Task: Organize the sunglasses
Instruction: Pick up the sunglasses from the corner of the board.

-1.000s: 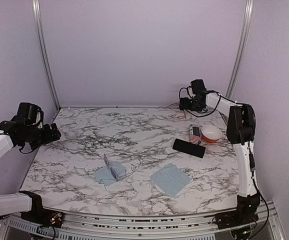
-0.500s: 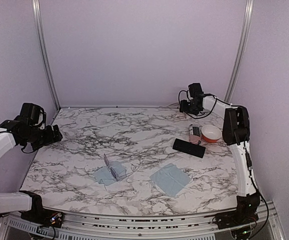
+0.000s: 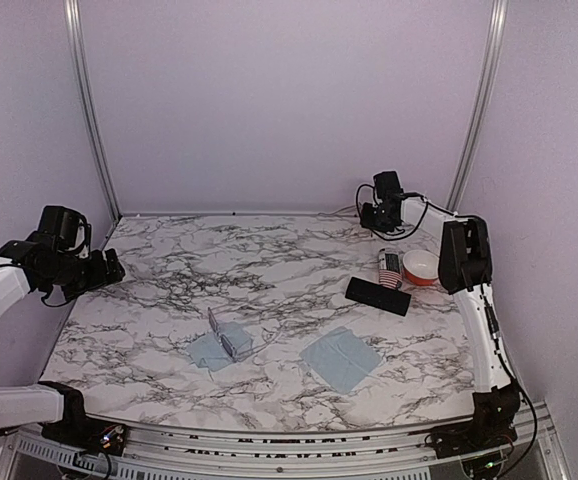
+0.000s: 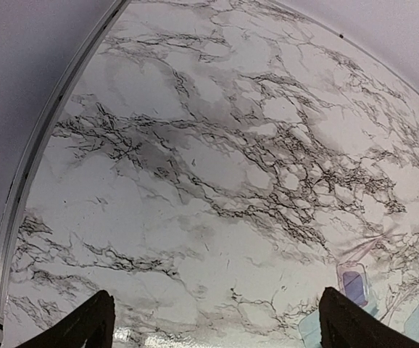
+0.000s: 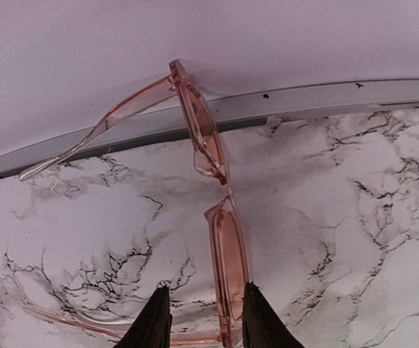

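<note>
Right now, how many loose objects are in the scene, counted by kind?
Sunglasses: 2 (pink pair, lilac pair)
Cases: 2 (black case, stars-and-stripes case)
Blue cloths: 2 (right cloth, left cloth)
Bowl: 1
Total: 7

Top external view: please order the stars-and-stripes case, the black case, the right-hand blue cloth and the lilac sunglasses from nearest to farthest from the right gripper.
From the right gripper:
1. stars-and-stripes case, far right.
2. black case, just nearer the arm bases.
3. blue cloth, right of centre.
4. lilac sunglasses, left of centre.
</note>
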Controlling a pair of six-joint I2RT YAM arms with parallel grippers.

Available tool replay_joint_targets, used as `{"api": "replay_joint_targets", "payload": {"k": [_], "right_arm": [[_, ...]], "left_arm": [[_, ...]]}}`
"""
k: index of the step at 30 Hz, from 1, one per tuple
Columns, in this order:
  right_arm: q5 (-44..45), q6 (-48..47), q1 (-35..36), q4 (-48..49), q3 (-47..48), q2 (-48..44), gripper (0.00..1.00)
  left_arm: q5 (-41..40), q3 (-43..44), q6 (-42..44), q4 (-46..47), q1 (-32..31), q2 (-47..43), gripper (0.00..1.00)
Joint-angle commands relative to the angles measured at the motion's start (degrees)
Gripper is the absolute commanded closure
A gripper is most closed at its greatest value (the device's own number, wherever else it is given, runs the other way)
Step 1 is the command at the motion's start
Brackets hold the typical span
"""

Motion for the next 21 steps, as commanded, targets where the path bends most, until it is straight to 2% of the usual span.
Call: {"api": "replay_joint_targets", "payload": {"k": [1, 7, 12, 17, 21], "right_arm": [[0.83, 1.19, 0.03, 1.83, 2.67, 1.37, 0.70], [1.35, 1.99, -0.23, 0.98, 2.89, 1.63, 0.71], [1.29, 2.71, -0.32, -0.16, 3.55, 2.14, 0.81], [1.44, 2.69, -0.33, -0.49, 3.61, 2.14, 0.85], [1.24, 2.83, -0.23, -1.09, 3.63, 1.98, 0.98]], "left_arm": [[0.53, 0.05, 0.53, -0.48, -0.09, -1.17, 0.01], [0.89, -0.04, 0.62, -0.40, -0.11, -1.15, 0.01], [1.05, -0.04, 0.69, -0.33, -0.06, -1.32, 0.01], [1.18, -0.07, 0.71, -0.24, -0.06, -1.68, 0.01], [1.22, -0.12, 0.73, -0.27, -0.09, -1.94, 0.01]]}}
